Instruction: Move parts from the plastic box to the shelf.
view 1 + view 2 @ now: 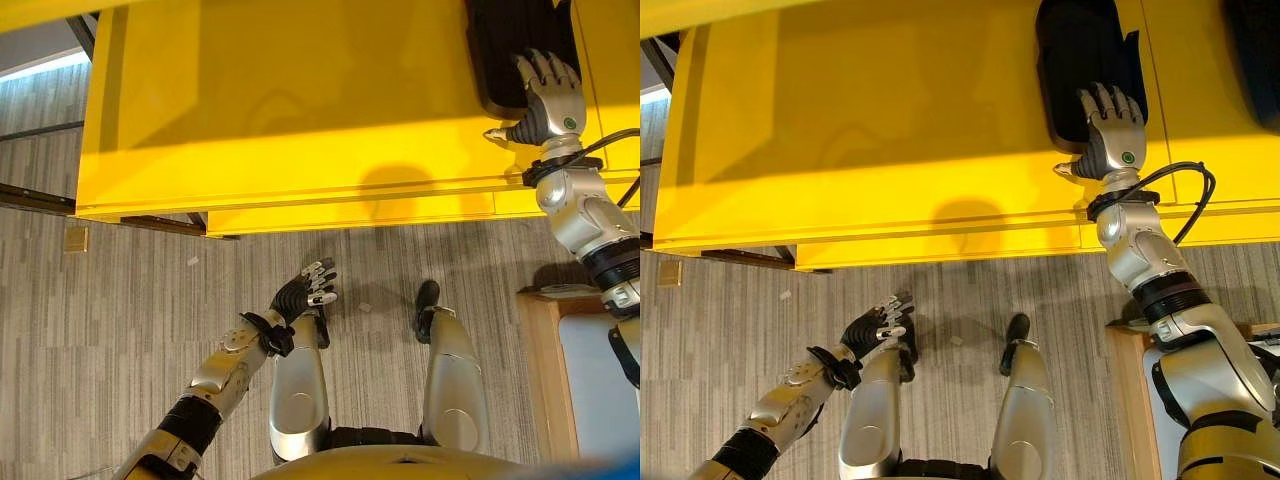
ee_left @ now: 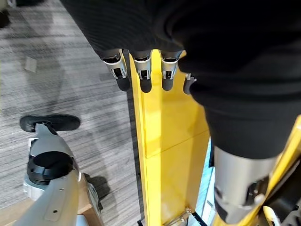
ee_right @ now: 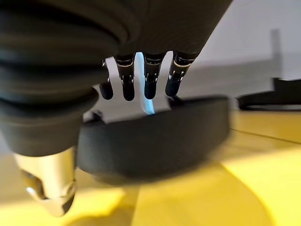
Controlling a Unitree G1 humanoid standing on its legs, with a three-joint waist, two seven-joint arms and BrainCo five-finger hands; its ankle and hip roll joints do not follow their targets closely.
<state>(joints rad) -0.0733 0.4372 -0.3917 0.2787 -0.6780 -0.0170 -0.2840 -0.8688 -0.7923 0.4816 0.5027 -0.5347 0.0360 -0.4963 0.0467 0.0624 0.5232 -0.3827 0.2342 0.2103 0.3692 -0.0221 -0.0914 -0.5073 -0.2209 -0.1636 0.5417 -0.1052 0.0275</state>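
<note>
A black padded part (image 1: 510,50) lies on the yellow shelf (image 1: 280,100) at its far right. My right hand (image 1: 1112,130) moves just above the part's near end with its fingers (image 3: 149,80) straight across the top of the part (image 3: 155,141) and its thumb held out to the side, so it is open. My left hand (image 1: 300,295) hangs low over the floor in front of the shelf. Its fingers (image 2: 141,70) are relaxed and hold nothing, with the shelf's edge (image 2: 164,132) showing past them.
A second black part (image 1: 1255,30) lies on the shelf further right. A wooden-edged pale surface (image 1: 545,370) stands at the lower right. A small wooden block (image 1: 76,238) and scraps of paper (image 1: 365,307) lie on the grey carpet.
</note>
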